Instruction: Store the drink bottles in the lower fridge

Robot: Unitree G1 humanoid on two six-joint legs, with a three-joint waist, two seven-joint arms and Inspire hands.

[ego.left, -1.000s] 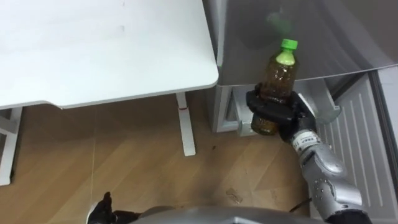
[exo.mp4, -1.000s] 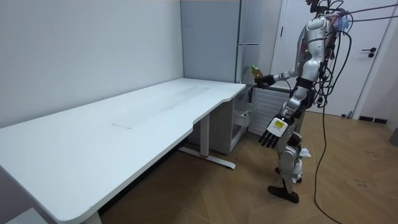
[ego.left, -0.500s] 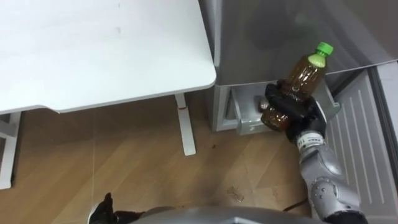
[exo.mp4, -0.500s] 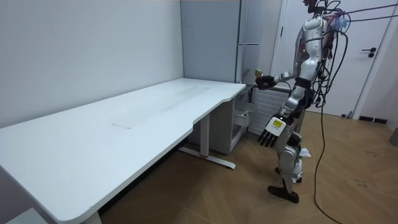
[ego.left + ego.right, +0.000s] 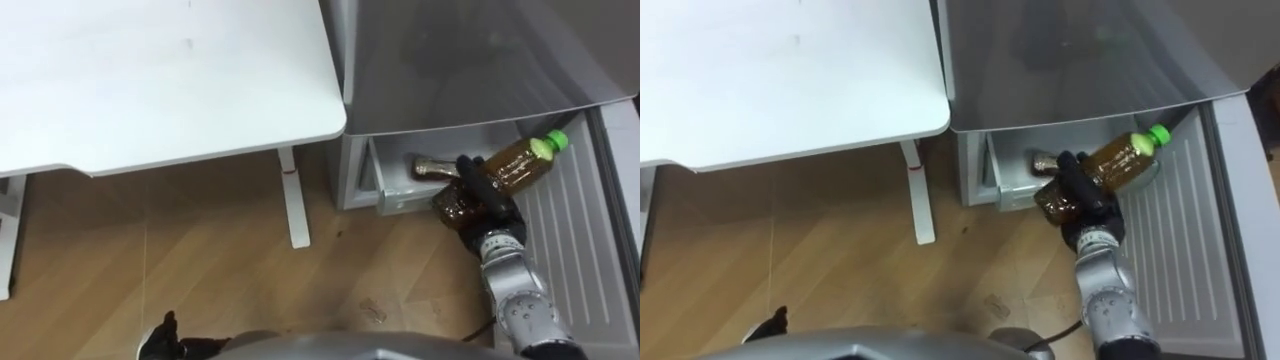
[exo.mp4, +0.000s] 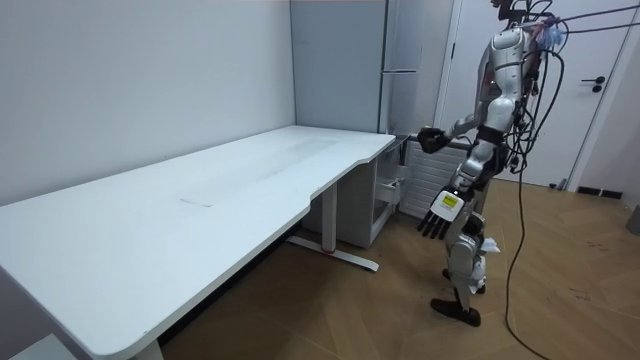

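A brown tea bottle (image 5: 518, 164) with a green cap (image 5: 556, 140) lies tilted, cap pointing right, in my right hand (image 5: 484, 200), whose fingers are curled round its lower half. The hand holds it just in front of the open lower fridge compartment (image 5: 398, 188), above the level of the drawer. A second brown bottle (image 5: 432, 167) lies on its side inside that drawer, left of the hand. In the room view my left hand (image 6: 440, 210) hangs at my side with straight, spread fingers and nothing in it. I stand facing the fridge, right arm stretched toward it.
The grey fridge body (image 5: 470, 60) rises above the drawer. Its open lower door (image 5: 585, 240) with a white ribbed inner panel stands to the right. A white desk (image 5: 150, 80) on a white leg (image 5: 293, 205) sits close on the left, over wooden floor (image 5: 200, 270).
My right hand has come down a little, still above the level of the lower drawer. The bottle has tipped from upright to nearly lying, cap to the right.
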